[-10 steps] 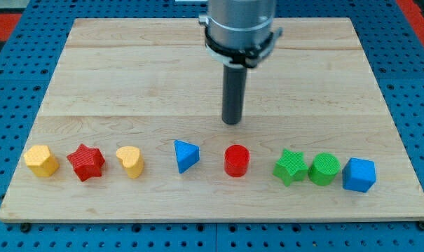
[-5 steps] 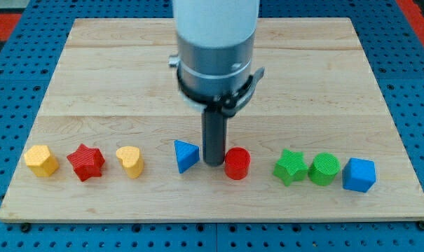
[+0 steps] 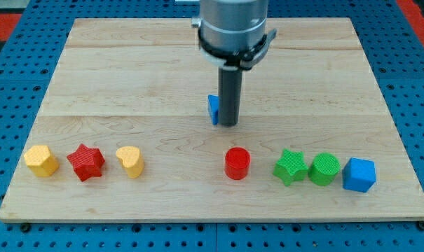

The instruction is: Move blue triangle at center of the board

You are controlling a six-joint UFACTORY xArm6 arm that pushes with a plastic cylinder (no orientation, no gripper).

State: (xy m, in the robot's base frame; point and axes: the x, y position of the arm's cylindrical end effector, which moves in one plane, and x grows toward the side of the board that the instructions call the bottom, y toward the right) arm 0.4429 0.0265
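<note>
The blue triangle lies near the middle of the wooden board, mostly hidden behind the dark rod; only its left edge shows. My tip stands right against the triangle's right side, touching or nearly so. The arm's grey body hangs above at the view's top centre.
A row of blocks lies along the board's bottom edge: a yellow block, a red star, a yellow heart, a red cylinder, a green star, a green cylinder and a blue cube.
The blue triangle has moved from the bottom row up and to the right, to the board's middle. My tip moved down between triangle and red cylinder, then back up with it.
</note>
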